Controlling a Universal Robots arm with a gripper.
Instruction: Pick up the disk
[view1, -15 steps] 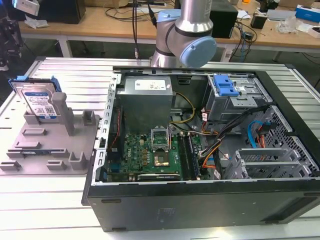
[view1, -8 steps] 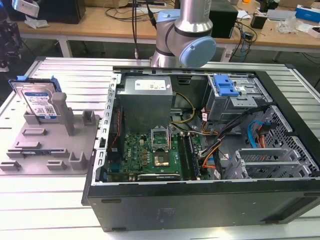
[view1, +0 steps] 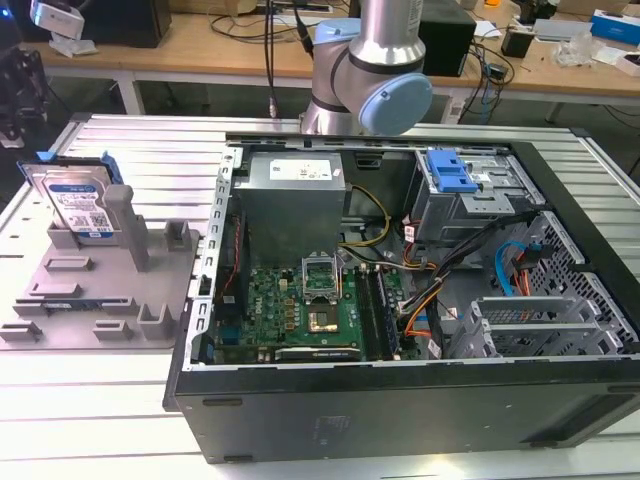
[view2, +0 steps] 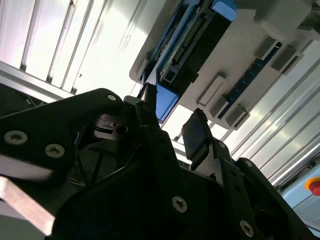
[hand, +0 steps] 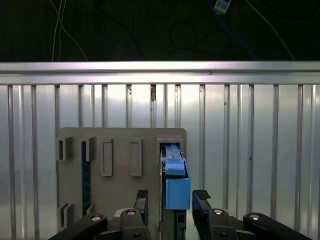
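The disk (view1: 75, 205) is a silver hard drive with a white and blue label and blue side rails. It stands on edge in the grey plastic holder (view1: 100, 285) at the exterior view's left. In both wrist views my gripper (hand: 172, 196) (view2: 172, 117) is open. Its two black fingers (hand: 142, 200) are spread to either side of the disk's blue rail (hand: 177, 187) without touching it. The disk's dark connector edge (view2: 187, 55) lies beyond the fingertips (view2: 195, 132). The holder (hand: 120, 175) (view2: 240, 65) rests on the slatted metal table.
An open computer case (view1: 560, 390) with motherboard, cables and a grey power supply box (view1: 290, 200) takes up the middle and right of the exterior view. The arm's joint (view1: 375, 85) rises behind it. The ribbed aluminium table (view1: 90, 410) runs beneath, with cluttered benches behind.
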